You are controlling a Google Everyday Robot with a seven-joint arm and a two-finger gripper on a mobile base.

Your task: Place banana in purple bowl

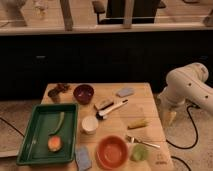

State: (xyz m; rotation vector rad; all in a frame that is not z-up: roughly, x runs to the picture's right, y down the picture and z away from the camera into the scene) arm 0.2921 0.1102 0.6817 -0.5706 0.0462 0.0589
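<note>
The banana [137, 123] is small and pale yellow. It lies on the wooden table [150, 107], right of the middle. The purple bowl [83, 93] stands at the back of the table, left of centre, well apart from the banana. My gripper [169, 118] hangs pointing down off the table's right edge, below the white arm [187, 87]. It is to the right of the banana, holds nothing, and touches neither thing.
A green tray [30, 150] at the left holds a long green vegetable [58, 122] and a round orange fruit [54, 143]. A white cup [90, 124], an orange-red bowl [111, 151], a white-handled tool [112, 109], a fork [142, 142] and blue sponges [83, 157] lie around.
</note>
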